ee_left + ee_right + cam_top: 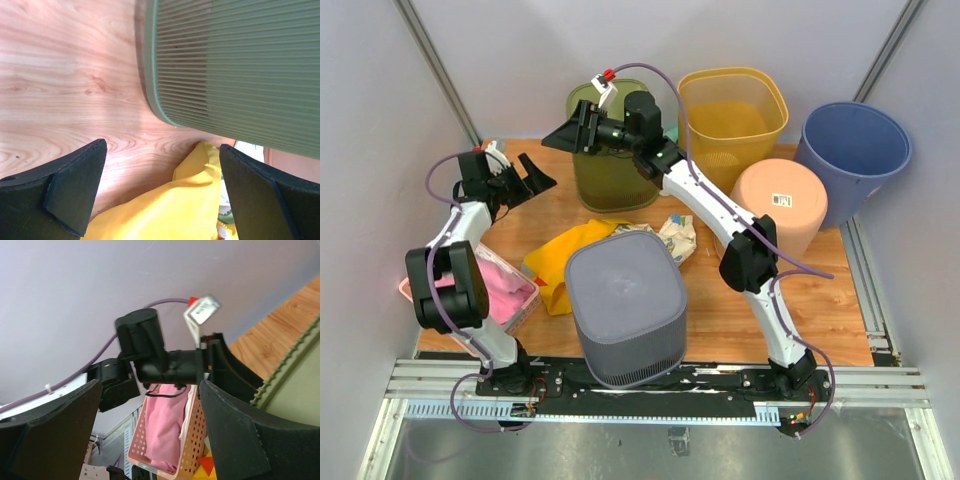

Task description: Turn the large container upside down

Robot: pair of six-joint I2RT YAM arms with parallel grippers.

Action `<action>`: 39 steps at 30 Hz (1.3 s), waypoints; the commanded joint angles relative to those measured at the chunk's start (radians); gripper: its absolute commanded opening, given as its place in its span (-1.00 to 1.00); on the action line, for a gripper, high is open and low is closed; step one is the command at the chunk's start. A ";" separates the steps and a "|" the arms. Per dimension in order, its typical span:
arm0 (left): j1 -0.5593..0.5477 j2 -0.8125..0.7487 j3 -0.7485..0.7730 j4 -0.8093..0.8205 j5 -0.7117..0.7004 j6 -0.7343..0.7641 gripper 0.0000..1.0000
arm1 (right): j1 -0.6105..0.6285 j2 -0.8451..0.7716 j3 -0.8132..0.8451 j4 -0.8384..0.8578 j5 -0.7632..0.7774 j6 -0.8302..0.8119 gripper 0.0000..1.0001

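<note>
A large grey ribbed container (625, 305) stands near the table's front edge with its closed flat side up. An olive-green ribbed bin (610, 160) stands upside down at the back, and its wall shows in the left wrist view (240, 70). My right gripper (567, 135) is open and empty in the air beside the green bin's upper left edge (295, 385). In the right wrist view the gripper (150, 390) faces the left arm. My left gripper (535, 180) is open and empty to the left of the green bin. In the left wrist view it (162, 150) hangs low over the wood and a yellow cloth (170, 210).
A yellow bin (732, 115), a blue bin (855, 145) and an inverted peach container (780, 205) stand at the back right. A pink basket (485, 285) with pink cloth sits at the left. The yellow cloth (565, 260) and a crumpled printed bag (675, 235) lie mid-table.
</note>
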 commanded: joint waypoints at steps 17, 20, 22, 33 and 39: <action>0.001 -0.378 0.054 -0.046 -0.156 -0.054 0.98 | -0.097 -0.485 -0.356 -0.305 0.308 -0.438 0.63; 0.001 -0.410 0.059 -0.062 -0.162 -0.058 0.98 | -0.127 -0.525 -0.396 -0.341 0.385 -0.480 0.64; -0.002 -0.427 0.063 -0.071 -0.155 -0.063 0.98 | -0.153 -0.528 -0.406 -0.346 0.405 -0.485 0.64; -0.052 -0.535 0.090 -0.133 -0.173 -0.053 0.98 | -0.191 -0.238 -0.047 -0.505 0.484 -0.496 0.64; -0.054 -0.560 0.090 -0.178 -0.186 -0.041 0.98 | -0.191 -0.191 -0.047 -0.464 0.567 -0.472 0.63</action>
